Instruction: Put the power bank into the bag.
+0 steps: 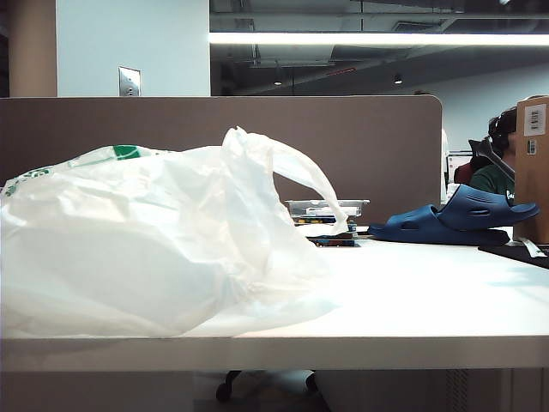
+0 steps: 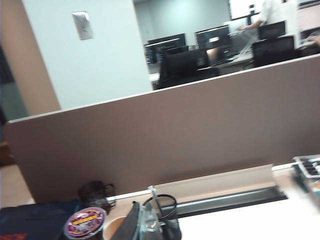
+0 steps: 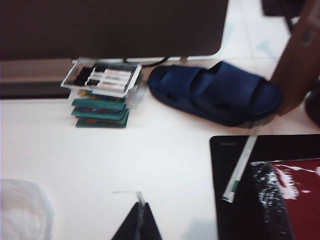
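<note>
The bag [image 1: 146, 240] lies crumpled on the left half of the white table, one loop handle arching to the right; a corner of this bag [image 3: 20, 210] also shows in the right wrist view. The power bank is hidden or out of view. Neither arm appears in the exterior view. My left gripper [image 2: 141, 212] is shut with nothing seen between its fingers, raised and facing the brown partition. My right gripper [image 3: 141, 207] is shut and empty above the white table.
A blue clog [image 1: 455, 219] lies at the back right, beside a clear tray of markers [image 3: 102, 80] on stacked teal packs. A black mat [image 3: 235, 200] with a red wrapped item [image 3: 295, 195] lies near the right gripper. A mesh pen cup [image 2: 162, 215] and a lidded cup [image 2: 85, 222] stand by the partition [image 2: 200, 135].
</note>
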### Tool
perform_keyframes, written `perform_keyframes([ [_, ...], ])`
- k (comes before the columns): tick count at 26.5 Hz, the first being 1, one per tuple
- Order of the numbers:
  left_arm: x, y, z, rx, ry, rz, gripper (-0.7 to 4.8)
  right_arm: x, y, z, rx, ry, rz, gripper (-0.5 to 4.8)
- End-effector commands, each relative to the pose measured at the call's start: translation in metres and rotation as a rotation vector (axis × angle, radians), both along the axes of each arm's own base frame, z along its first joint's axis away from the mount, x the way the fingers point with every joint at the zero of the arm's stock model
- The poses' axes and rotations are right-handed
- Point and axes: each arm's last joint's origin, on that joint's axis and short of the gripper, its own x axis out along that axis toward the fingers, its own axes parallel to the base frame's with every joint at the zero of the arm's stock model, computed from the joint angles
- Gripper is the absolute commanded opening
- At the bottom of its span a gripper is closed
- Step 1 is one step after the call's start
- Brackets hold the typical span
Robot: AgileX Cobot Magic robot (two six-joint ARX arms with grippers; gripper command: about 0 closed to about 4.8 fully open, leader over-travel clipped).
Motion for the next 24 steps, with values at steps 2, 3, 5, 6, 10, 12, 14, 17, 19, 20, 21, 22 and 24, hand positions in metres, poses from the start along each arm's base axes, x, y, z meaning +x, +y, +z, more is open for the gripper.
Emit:
perform_keyframes([
  [2,-0.006,0.007,0.005,-0.053,-0.019,-0.113,-0.08,-0.023,-0.002,0.014,-0.044,-0.048,-0.038,-0.05],
  [3,-0.007,0.007,0.005,-0.049,-0.021,-0.125,-0.08,-0.029,-0.003,0.016,-0.056,-0.056,-0.049,-0.05],
  [5,-0.011,0.004,0.006,-0.049,-0.020,-0.157,-0.08,-0.042,-0.004,0.019,-0.061,-0.088,-0.064,-0.05],
  [6,-0.013,0.003,0.006,-0.058,-0.016,-0.165,-0.08,-0.047,-0.004,0.018,-0.061,-0.093,-0.065,-0.05],
  [10,-0.017,0.000,0.005,-0.061,0.004,-0.185,-0.07,-0.065,-0.004,0.003,-0.057,-0.075,-0.071,-0.05],
  [12,-0.018,-0.001,0.004,-0.063,0.019,-0.185,-0.07,-0.073,-0.004,-0.006,-0.057,-0.061,-0.070,-0.05],
  [14,-0.023,-0.002,0.004,-0.064,0.033,-0.194,-0.07,-0.080,-0.003,-0.017,-0.057,-0.056,-0.069,-0.05],
  [17,-0.038,-0.008,0.006,-0.034,0.023,-0.217,-0.07,-0.102,-0.003,-0.040,-0.047,-0.077,-0.074,-0.05],
  [19,-0.043,-0.011,0.007,-0.017,0.013,-0.232,-0.07,-0.111,-0.003,-0.048,-0.036,-0.094,-0.079,-0.05],
  [20,-0.046,-0.012,0.008,-0.013,0.011,-0.240,-0.07,-0.114,-0.003,-0.052,-0.035,-0.102,-0.079,-0.05],
  [21,-0.050,-0.012,0.008,-0.013,0.015,-0.241,-0.07,-0.119,-0.003,-0.056,-0.035,-0.112,-0.079,-0.05],
  [22,-0.052,-0.012,0.007,-0.013,0.022,-0.241,-0.07,-0.122,-0.003,-0.059,-0.035,-0.123,-0.079,-0.05],
  [24,-0.055,-0.012,0.005,-0.014,0.044,-0.240,-0.07,-0.130,-0.003,-0.068,-0.033,-0.145,-0.080,-0.05],
])
